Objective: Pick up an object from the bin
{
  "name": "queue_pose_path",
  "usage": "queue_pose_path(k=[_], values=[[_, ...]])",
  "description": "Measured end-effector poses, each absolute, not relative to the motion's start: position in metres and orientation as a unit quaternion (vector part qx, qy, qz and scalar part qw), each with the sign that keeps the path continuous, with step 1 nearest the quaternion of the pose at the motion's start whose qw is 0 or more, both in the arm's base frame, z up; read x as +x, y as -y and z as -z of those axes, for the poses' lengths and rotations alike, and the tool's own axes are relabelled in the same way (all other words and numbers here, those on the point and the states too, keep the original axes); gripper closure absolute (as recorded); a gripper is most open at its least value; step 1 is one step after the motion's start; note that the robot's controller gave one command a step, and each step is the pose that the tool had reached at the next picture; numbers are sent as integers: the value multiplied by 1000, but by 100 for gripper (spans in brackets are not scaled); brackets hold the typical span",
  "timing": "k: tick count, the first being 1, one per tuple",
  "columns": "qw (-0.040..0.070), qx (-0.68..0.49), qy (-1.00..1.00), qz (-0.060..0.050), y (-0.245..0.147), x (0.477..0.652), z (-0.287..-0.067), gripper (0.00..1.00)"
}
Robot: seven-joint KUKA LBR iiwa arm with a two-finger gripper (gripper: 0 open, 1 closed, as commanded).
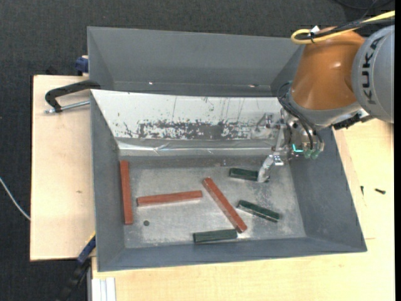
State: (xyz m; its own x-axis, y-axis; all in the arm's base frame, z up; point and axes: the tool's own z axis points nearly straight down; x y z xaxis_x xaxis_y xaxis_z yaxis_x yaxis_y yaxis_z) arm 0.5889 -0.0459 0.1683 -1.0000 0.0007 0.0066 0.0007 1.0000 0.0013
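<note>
- At the near side of the bin (pixel 103 199) you are seeing the front green bar (pixel 215 236), a dark one, lying flat along the near wall.
- Just behind it, the slanted red bar (pixel 223 204) is running from the middle of the floor down to the right. Its lower end is coming close to the right end of the front green bar.
- To its right, the right green bar (pixel 259 211) is lying a little tilted, apart from it.
- To its left, the middle red bar (pixel 169 198) is lying almost level, and the left red bar (pixel 126 192) is lying along the left wall.
- Farther back, the back green bar (pixel 244 175) is lying alone on the floor.
- The gripper (pixel 268 167) is hanging at the right end of this back green bar, just beside it or touching it. You cannot tell which, and you cannot tell whether the gripper is open or closed.
- Farthest, the orange cover (pixel 326 71) of the arm is coming in from the right.
</note>
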Motion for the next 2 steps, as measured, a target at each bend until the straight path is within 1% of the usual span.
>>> queue_pose_path(k=[1,2], values=[[-1,0,1000,0,46,591,-173,0],[-1,41,999,0,50,586,-77,100]])
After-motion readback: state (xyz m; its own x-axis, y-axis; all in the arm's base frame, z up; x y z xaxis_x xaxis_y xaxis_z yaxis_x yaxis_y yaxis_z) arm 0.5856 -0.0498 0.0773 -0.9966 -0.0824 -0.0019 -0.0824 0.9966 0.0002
